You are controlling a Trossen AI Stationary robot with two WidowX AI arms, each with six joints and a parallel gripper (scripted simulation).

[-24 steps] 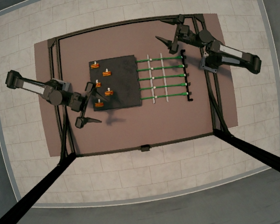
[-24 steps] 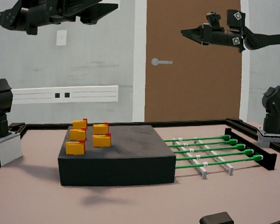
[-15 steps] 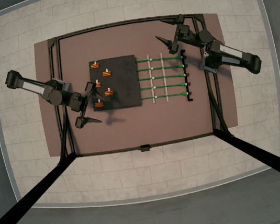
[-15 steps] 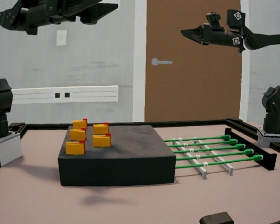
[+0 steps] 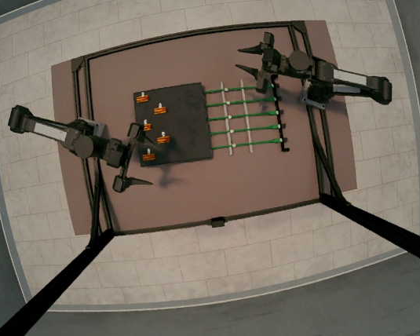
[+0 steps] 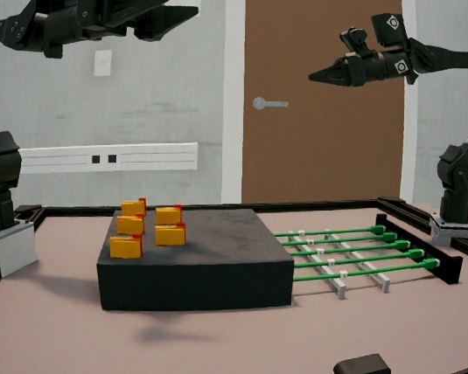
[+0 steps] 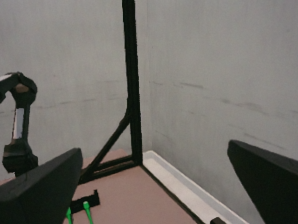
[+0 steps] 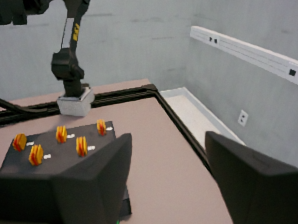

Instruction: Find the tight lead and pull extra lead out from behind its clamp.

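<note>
Several orange handles [image 5: 159, 110] [image 6: 126, 247] [image 8: 81, 146] with red parts stand on a dark box [image 5: 182, 118] [image 6: 194, 288]; their letters are not legible. Several green leads [image 5: 261, 115] [image 6: 317, 277] run from the box's side to plugs at a black rail [image 5: 276, 106] [image 6: 452, 271] [image 7: 95, 198]. No slack shows. My left gripper [image 5: 155, 165] [image 7: 156, 151] is wide open and empty, high above the box's handle end. My right gripper [image 5: 237, 58] [image 6: 310, 77] [image 8: 168, 138] is partly open and empty, high above the table beyond the leads. Neither touches a handle or lead.
Two pale bars [image 5: 249, 137] [image 6: 380, 276] lie crosswise under the leads, with small white pieces [image 6: 344, 274] on the leads above one bar. A dark frame edges the table, with an upright post [image 7: 132, 90] in the left wrist view. The right wrist view shows the left arm's base [image 8: 75, 103].
</note>
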